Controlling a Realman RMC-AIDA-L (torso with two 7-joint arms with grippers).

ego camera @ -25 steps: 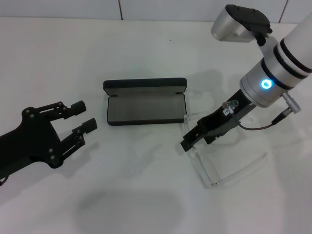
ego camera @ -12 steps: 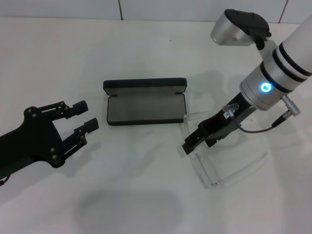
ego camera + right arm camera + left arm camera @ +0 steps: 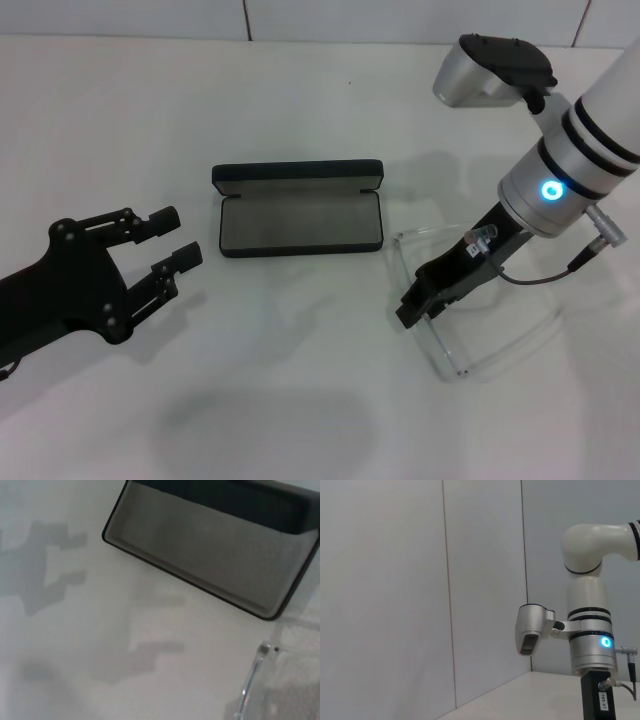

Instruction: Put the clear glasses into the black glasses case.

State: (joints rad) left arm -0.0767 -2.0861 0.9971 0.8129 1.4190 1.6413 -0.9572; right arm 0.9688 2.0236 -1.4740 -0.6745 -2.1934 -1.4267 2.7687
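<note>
The black glasses case (image 3: pixel 298 221) lies open at the table's middle, grey lining up, lid raised at the back. It fills much of the right wrist view as the black glasses case (image 3: pixel 210 555). To the right of it are the clear glasses (image 3: pixel 444 342), with my right gripper (image 3: pixel 412 308) closing on their front near the middle. One clear temple arm reaches toward the case's right end, and its hinge end (image 3: pixel 254 672) shows in the right wrist view. My left gripper (image 3: pixel 176 237) hovers open to the left of the case, holding nothing.
The white table (image 3: pixel 300 380) carries only the case and the glasses. A tiled wall runs along the back. The left wrist view looks across at the right arm (image 3: pixel 590 640) and the wall.
My right gripper has moved to the right and slightly toward me, and the clear glasses have gone with it, away from the case's right end. The left arm has not moved.
</note>
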